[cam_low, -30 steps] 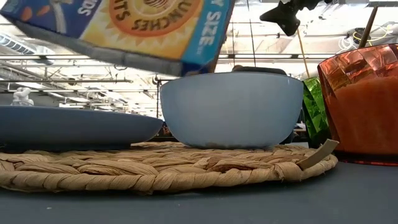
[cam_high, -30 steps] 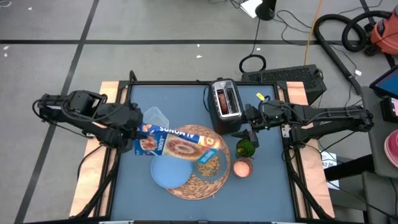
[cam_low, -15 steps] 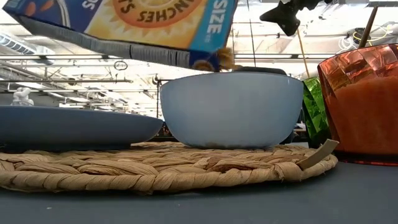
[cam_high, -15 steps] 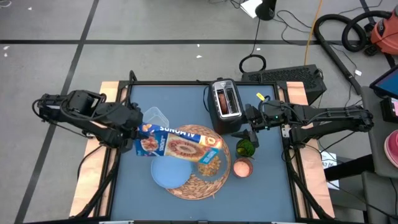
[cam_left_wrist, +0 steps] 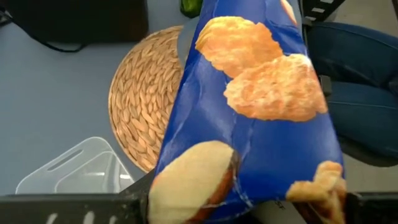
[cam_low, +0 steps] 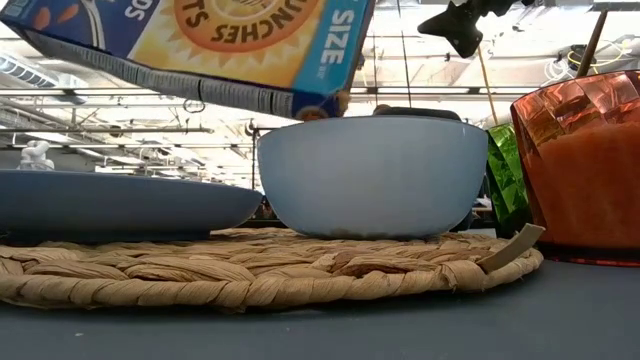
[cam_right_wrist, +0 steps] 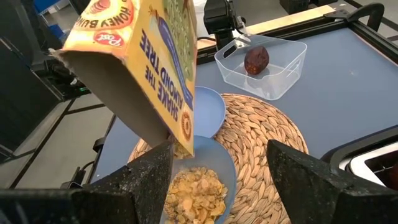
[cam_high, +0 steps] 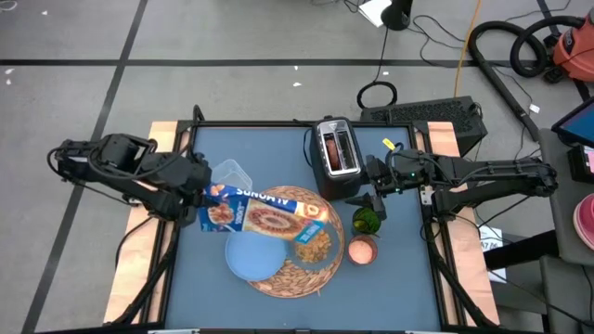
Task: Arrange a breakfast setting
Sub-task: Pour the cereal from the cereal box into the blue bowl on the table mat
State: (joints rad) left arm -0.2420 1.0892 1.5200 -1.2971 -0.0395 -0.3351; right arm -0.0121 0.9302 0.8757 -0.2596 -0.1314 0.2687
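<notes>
My left gripper (cam_high: 202, 206) is shut on a blue-and-yellow cereal box (cam_high: 264, 215), held tipped over the bowl (cam_high: 314, 246). The bowl holds tan cereal (cam_right_wrist: 196, 193). It stands on the round straw mat (cam_high: 295, 276) beside the light-blue plate (cam_high: 251, 258). The orange-pink cup (cam_high: 362, 249) stands at the mat's right edge. A small dark-red fruit (cam_right_wrist: 256, 60) lies in the clear tub (cam_high: 232, 173). My right gripper (cam_right_wrist: 227, 186) is open and empty, hovering right of the toaster (cam_high: 338, 153). A bagel half shows in the toaster. My left gripper pinches the box's closed end (cam_high: 213, 216) between its two fingers (cam_left_wrist: 134, 200), one at each side. The fingers come slanting steeply down from the table's left and lie along the box. The box is lifted clear, its open end (cam_low: 335, 100) tilted down over the bowl.
A green glass object (cam_high: 367, 221) stands between the toaster and the cup. The tub sits at the far left of the mat, close under my left gripper. Bare blue table (cam_high: 399, 288) lies along the near edge and at both sides of the mat.
My left gripper has tipped the box a little further. Cereal has fallen from the box's open end into the bowl, and the heap of cereal there has grown. My right arm has kept still.
</notes>
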